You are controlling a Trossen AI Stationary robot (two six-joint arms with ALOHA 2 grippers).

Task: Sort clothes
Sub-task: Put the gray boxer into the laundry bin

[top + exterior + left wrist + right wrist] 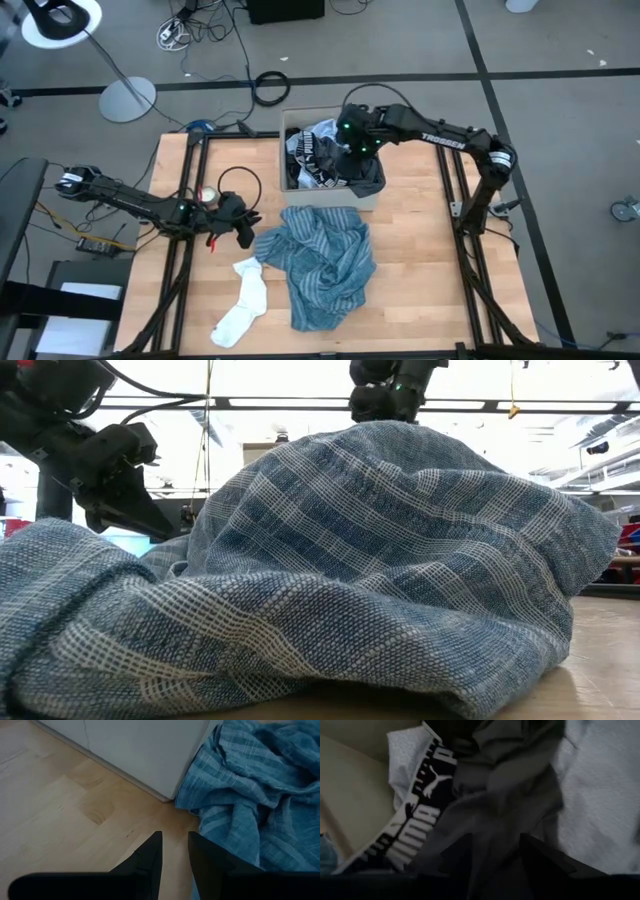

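A blue striped shirt [325, 265] lies crumpled on the table's middle; it fills the low view [380, 560] and shows in the left wrist view [255, 795]. A white sock [242, 300] lies flat by its left side. A box [290, 135] at the far middle holds a white piece [600, 805] and a black band with white lettering [420, 815]. My right gripper [357, 168] is over the box's near right part, part open above a black piece [366, 182]. My left gripper [243, 225] hangs slightly open and empty just left of the shirt, fingers [152, 852] above bare wood. My right gripper has the black piece [492, 845] below, not between, its two fingers [540, 857], coming from above, pointing down into the box. The cloth spreads slack below the fingers over the clothes in the box, and part of it drapes over the box's near right rim [372, 195].
The box's pale outer wall [150, 750] stands just beyond my left gripper. The table's metal frame rails [187, 200] run along both sides. Cables and a lamp base [127, 98] lie on the floor behind. Bare wood [430, 270] shows right of the shirt.
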